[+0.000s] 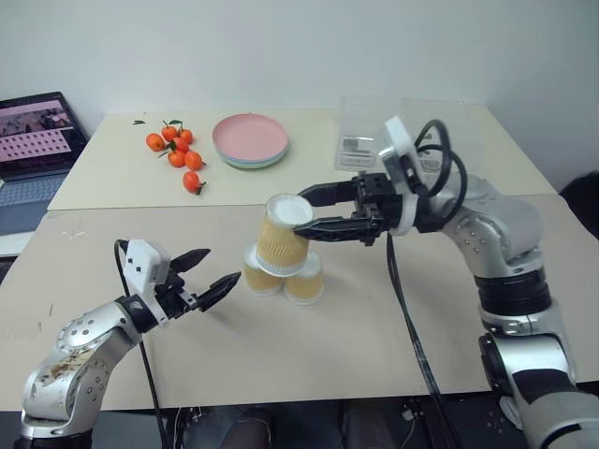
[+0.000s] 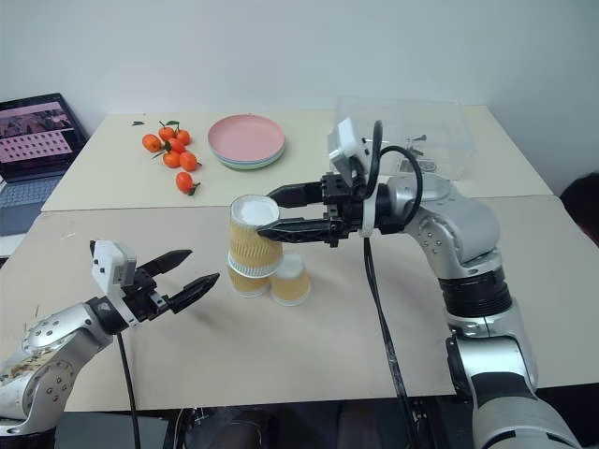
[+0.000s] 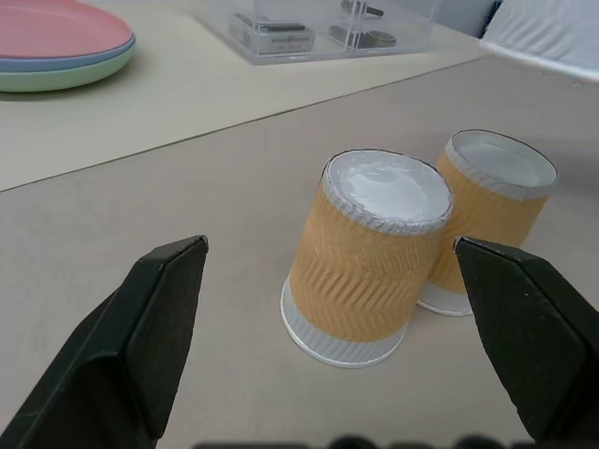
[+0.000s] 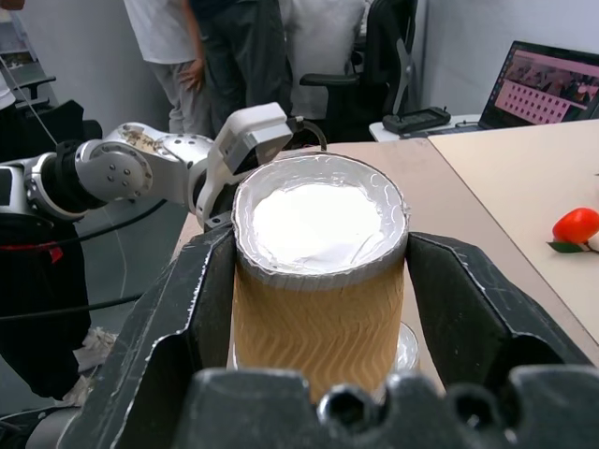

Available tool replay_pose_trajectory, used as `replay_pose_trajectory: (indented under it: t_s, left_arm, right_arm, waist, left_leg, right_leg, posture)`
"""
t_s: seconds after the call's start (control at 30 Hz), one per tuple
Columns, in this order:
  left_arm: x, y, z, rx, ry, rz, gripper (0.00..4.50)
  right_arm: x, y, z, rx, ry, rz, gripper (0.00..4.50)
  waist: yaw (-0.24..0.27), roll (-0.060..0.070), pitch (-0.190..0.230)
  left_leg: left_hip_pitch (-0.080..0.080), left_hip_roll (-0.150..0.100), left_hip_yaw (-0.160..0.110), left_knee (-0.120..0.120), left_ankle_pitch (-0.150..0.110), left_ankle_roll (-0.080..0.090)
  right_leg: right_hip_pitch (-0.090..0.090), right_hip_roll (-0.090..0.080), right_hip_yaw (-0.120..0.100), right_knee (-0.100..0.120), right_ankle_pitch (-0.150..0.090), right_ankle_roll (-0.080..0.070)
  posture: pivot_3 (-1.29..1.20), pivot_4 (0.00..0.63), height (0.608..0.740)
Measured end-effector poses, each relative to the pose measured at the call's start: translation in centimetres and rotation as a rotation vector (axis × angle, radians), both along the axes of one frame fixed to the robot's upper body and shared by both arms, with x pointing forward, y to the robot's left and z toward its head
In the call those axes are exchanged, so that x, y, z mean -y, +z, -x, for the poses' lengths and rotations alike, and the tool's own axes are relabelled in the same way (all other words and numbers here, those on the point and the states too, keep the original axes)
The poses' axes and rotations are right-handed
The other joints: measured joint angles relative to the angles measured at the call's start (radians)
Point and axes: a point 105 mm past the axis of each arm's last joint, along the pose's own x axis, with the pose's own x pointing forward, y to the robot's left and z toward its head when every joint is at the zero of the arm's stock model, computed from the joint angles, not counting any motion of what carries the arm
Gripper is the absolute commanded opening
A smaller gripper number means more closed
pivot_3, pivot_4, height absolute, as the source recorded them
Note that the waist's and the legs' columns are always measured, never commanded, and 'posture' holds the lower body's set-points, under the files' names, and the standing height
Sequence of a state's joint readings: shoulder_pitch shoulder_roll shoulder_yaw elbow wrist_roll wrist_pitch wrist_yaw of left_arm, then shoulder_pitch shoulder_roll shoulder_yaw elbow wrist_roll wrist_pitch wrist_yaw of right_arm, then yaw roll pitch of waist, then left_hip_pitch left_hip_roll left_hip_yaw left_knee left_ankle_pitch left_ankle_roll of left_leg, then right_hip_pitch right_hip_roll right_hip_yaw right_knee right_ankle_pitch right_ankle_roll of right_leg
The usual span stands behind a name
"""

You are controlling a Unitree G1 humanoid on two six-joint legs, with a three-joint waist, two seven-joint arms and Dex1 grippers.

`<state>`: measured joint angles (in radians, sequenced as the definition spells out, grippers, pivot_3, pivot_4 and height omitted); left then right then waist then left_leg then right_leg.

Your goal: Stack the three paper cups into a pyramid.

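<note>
Two of the paper cups (image 1: 262,279) (image 1: 305,281) stand upside down, side by side, white bases up, in the middle of the tan table (image 1: 309,365). Their bases show bare in the left wrist view (image 3: 360,262) (image 3: 491,210). My right gripper (image 1: 298,215) reaches in from the right, shut on the third paper cup (image 1: 284,236). It holds that cup (image 4: 318,281) upside down just above the pair, apart from them. My left gripper (image 1: 223,266) stands open, level with the table, just left of the pair, its fingers (image 3: 159,318) empty.
At the back of the table lie several tangerines (image 1: 176,152), a stack of pink and green plates (image 1: 250,140) and a clear plastic box (image 1: 374,131). A laptop (image 1: 33,140) sits at the far left. People (image 4: 206,56) stand behind me in the right wrist view.
</note>
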<state>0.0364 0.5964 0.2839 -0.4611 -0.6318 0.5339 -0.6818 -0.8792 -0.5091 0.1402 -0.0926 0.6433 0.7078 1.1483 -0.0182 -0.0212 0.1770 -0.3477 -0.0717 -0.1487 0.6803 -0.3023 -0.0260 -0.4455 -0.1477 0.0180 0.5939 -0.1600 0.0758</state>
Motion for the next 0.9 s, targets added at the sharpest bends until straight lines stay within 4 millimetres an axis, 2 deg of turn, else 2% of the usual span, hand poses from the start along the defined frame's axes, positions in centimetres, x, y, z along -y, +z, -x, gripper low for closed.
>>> replay_pose_trajectory:
  t_s: [0.27,0.5,0.8,0.87,0.9]
  left_arm:
    - [0.4,0.4,-0.2,0.017,-0.018,-0.001,4.50]
    - [0.5,0.3,-0.2,0.013,-0.019,-0.001,4.50]
    - [0.4,0.3,-0.3,0.013,-0.012,0.000,4.50]
    - [0.4,0.3,-0.3,0.013,-0.012,0.000,4.50]
    - [0.4,0.3,-0.3,0.013,-0.012,0.000,4.50]
  right_arm:
    - [-0.9,-2.0,-1.6,0.035,-0.027,0.043,2.62]
    - [-0.6,-2.7,-2.4,0.079,-0.038,0.078,2.62]
    - [-0.3,-2.7,-2.8,0.085,-0.031,0.088,2.62]
    - [-0.2,-2.6,-3.0,0.082,-0.038,0.082,3.59]
    - [-0.2,-2.6,-3.0,0.082,-0.040,0.080,3.81]
  waist:
    - [-0.001,0.000,0.000]
    - [-0.001,0.000,0.000]
    - [-0.002,0.000,0.000]
    - [-0.002,0.000,0.000]
    - [-0.002,0.000,0.000]
  left_leg:
    - [0.000,0.000,0.000,0.000,0.001,-0.002]
    - [0.000,0.000,0.000,0.000,0.001,-0.003]
    - [0.000,0.000,0.000,0.000,0.002,-0.003]
    - [0.000,0.000,0.000,0.000,0.002,-0.003]
    - [0.000,0.000,0.000,0.000,0.002,-0.003]
  right_leg:
    - [-0.001,0.000,0.000,0.000,0.000,-0.001]
    - [-0.001,0.000,0.000,0.000,0.001,-0.001]
    - [-0.001,0.000,0.000,0.000,0.001,-0.001]
    - [-0.001,0.000,0.000,0.000,0.001,-0.001]
    - [-0.001,0.000,0.000,0.001,0.001,-0.001]
  posture:
    - [0.00,0.150,0.728]
    - [0.00,0.150,0.728]
    - [0.00,0.150,0.728]
    - [0.00,0.150,0.728]
    - [0.00,0.150,0.728]
